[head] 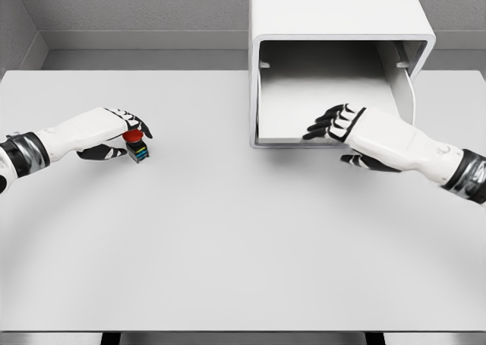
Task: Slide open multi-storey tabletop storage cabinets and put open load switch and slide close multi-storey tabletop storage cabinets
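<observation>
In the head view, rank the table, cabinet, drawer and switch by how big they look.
1. table, largest, spanning the frame.
2. cabinet.
3. drawer, pulled open from the cabinet, so it looks slightly smaller than the housing.
4. switch, smallest by far, beside the left hand.

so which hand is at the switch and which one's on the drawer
The left hand is at the red-capped switch, fingers curled around it on the table. The right hand rests its fingers on the front edge of the open drawer.
</observation>
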